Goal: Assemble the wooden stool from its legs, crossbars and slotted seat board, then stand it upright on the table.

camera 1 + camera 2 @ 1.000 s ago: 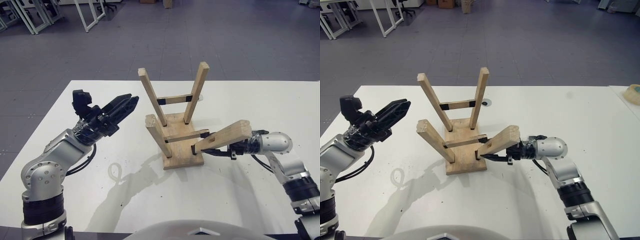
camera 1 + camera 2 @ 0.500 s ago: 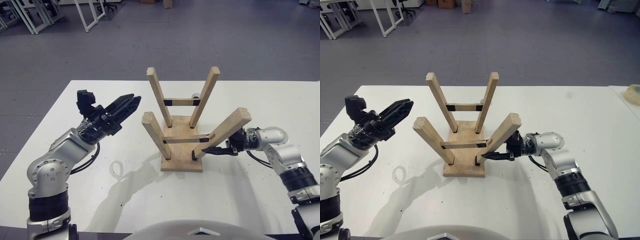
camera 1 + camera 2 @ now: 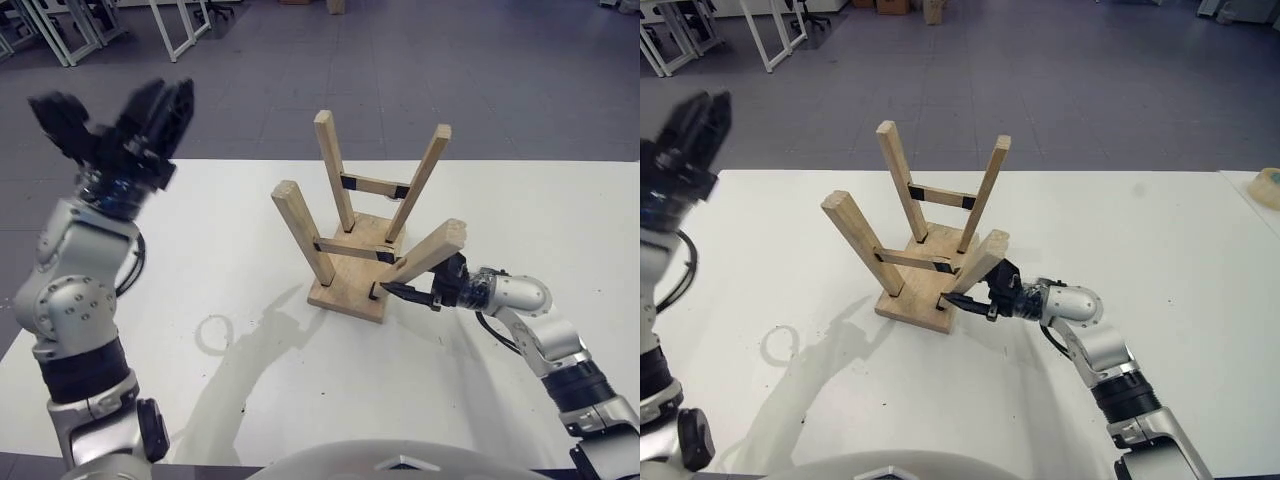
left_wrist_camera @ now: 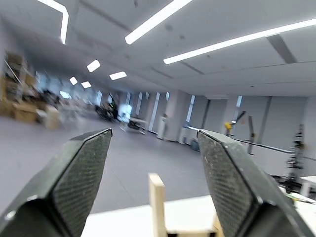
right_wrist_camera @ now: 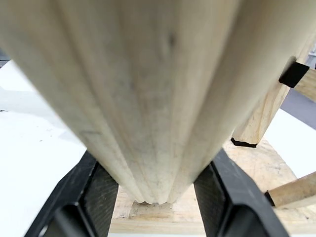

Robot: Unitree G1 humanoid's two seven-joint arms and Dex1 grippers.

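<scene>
While the left gripper hangs high above the table's far left edge with fingers spread, the wooden stool sits upside down mid-table — seat board on the surface, legs pointing up and splaying outward. The right gripper pinches the near right leg, which slants up and rightward — low, by the board.

We've got a faint ring-shaped shadow on the near-left of the white table, with dark specks scattered just beside it. Beyond, grey floor stretches away. White metal frames stand far left, and cardboard boxes sit at the far end. A yellowish object peeks in on the right, and ceiling light strips run overhead.
</scene>
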